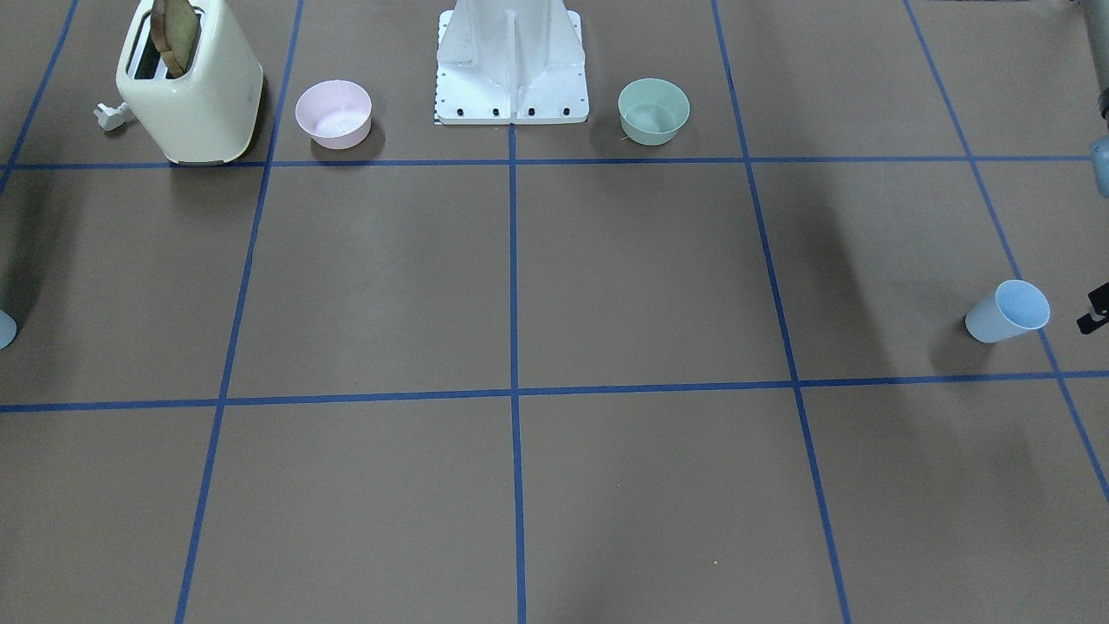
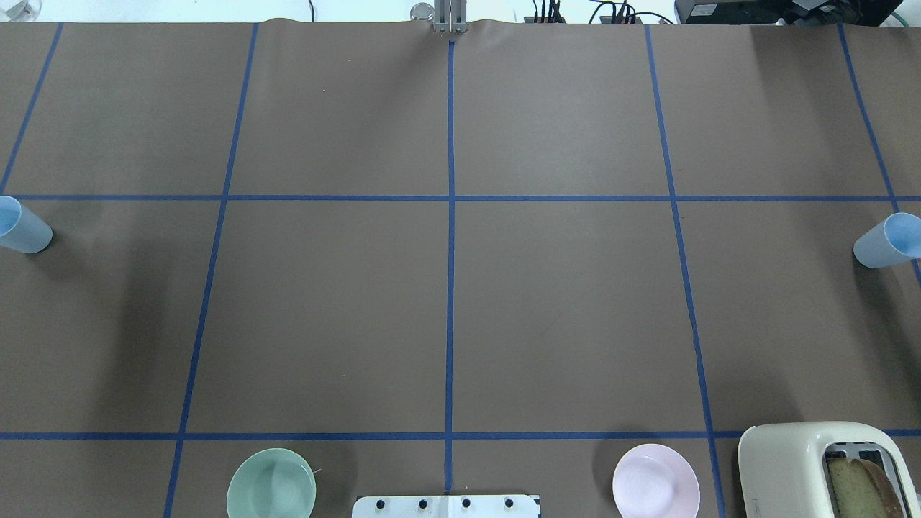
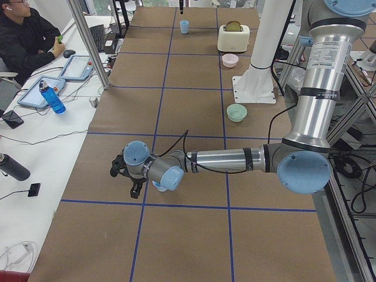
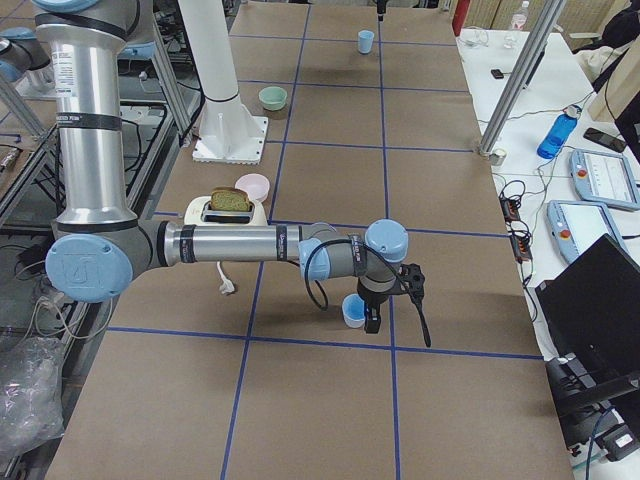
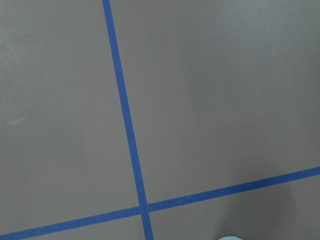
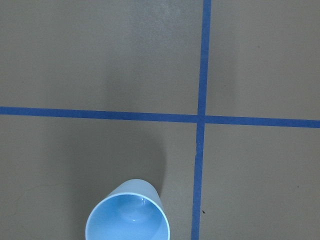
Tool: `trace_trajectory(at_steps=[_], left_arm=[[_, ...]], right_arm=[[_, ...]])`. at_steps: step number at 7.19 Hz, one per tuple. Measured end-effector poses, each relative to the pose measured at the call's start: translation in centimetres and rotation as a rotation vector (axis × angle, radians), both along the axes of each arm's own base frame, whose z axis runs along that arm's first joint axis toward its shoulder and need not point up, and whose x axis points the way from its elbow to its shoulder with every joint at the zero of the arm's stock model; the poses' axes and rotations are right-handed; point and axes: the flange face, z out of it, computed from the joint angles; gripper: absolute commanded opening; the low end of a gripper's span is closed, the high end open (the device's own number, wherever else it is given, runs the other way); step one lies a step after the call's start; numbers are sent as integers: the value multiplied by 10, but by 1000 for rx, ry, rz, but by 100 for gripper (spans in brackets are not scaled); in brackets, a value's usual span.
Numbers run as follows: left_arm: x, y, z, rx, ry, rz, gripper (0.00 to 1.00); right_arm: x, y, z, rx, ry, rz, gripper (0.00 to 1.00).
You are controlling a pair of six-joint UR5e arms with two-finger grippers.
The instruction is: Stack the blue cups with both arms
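Two pale blue cups stand upright at opposite ends of the table. The left cup (image 2: 21,229) also shows in the front view (image 1: 1008,312) and sits half hidden under my left wrist in the exterior left view (image 3: 157,187). My left gripper (image 3: 124,179) hovers just beside it; it is open. The right cup (image 2: 888,241) sits below my right wrist camera (image 6: 127,212). In the exterior right view my right gripper (image 4: 392,298) hangs next to that cup (image 4: 354,311), and it is open. No fingers show in the wrist views.
A mint-green bowl (image 2: 271,484) and a pink bowl (image 2: 655,480) flank the white base (image 2: 446,506). A cream toaster (image 2: 813,467) with bread stands at the near right. Blue tape lines grid the brown table (image 2: 561,302). An operator's desk lies beyond the far edge.
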Motion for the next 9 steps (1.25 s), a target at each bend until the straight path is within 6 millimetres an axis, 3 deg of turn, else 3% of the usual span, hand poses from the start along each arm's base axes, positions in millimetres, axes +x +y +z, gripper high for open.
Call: trace_trajectory(at_steps=[3,9], left_arm=[[20,16,8,2,11,-3,98],[40,36,25,-1,1,34,94]], right_arm=[[0,1,0,-2,0,0,100],[-1,0,-1,-9,0,9,100]])
